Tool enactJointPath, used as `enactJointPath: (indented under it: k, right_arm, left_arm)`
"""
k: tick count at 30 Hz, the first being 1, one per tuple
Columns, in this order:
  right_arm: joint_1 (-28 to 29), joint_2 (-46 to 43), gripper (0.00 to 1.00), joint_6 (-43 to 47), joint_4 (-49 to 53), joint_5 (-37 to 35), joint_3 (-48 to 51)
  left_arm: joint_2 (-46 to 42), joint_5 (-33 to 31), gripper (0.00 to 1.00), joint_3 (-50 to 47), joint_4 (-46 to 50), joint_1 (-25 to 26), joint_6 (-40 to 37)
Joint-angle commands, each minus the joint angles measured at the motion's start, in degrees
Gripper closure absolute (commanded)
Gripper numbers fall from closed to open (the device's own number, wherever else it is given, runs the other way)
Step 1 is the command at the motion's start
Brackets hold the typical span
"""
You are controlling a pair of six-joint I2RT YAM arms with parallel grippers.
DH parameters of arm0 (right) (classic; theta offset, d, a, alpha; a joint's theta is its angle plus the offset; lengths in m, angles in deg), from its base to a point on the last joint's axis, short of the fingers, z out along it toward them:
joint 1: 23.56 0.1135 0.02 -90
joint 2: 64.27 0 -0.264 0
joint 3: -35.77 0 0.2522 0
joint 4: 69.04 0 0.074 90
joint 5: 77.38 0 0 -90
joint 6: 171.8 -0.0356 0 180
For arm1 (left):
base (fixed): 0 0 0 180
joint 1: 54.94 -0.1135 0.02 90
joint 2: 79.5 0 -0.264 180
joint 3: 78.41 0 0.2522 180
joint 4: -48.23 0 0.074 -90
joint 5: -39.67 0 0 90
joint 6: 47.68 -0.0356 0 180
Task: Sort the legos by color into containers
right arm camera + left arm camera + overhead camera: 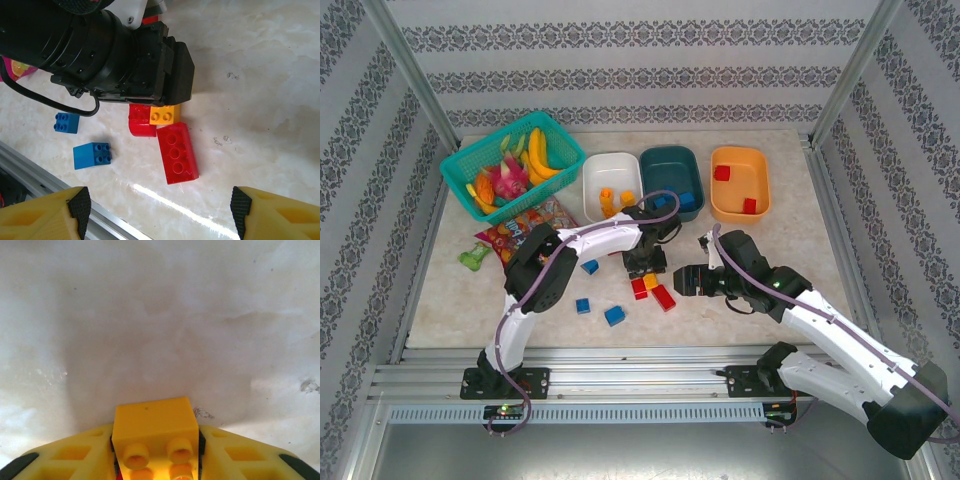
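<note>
One yellow brick (155, 432) is between the closing jaws of the left tool (645, 262), down on the bench (760, 245) beside red bricks (177, 152). Next I'd say lift it to the white tub (595, 172); the right tool (686, 279) hangs wide open, empty.

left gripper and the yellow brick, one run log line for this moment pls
left gripper: closing on yellow brick, brick on table | right gripper: open, empty, near long red brick | phase: grasp

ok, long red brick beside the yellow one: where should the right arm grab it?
Probably best to pinch the long red brick across its two long sides, mid-length, coming straight down. It lies flat with those sides mostly bare, while one short end butts the yellow brick in the closing left gripper.
</note>
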Motion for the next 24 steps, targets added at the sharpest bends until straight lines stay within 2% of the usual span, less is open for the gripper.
enactJointPath:
  k: [1,8,11,17,21,24]
  right_arm:
    - [-0.1,-0.6,0.24,0.2,0.0,0.9,1.1]
    - [-0.5,-2.3,0.25,-0.8,-4.5,6.2,0.8]
    - [-1.3,-1.9,0.25,-0.9,-5.5,6.1,-2.4]
    - [-4.9,3.6,0.25,-1.5,-9.3,9.4,-7.7]
    - [-6.4,10.2,0.24,-2.8,-13.6,11.6,-10.4]
    - [-7.2,15.2,0.24,-5.7,-18.8,12.9,-11.8]
  left_arm:
    - [1.7,-2.4,0.63,2.1,1.0,1.1,0.4]
    - [-1.3,-6.3,0.76,7.6,2.1,0.2,-2.3]
    - [-4.3,-8.7,0.77,10.7,3.9,-1.5,-4.0]
    - [-7.1,-10.8,0.77,15.5,5.0,-8.9,-9.7]
    - [-5.2,-8.6,0.77,18.4,-1.4,-14.8,-14.0]
    - [-0.4,-8.1,0.76,23.1,-5.9,-18.0,-17.4]
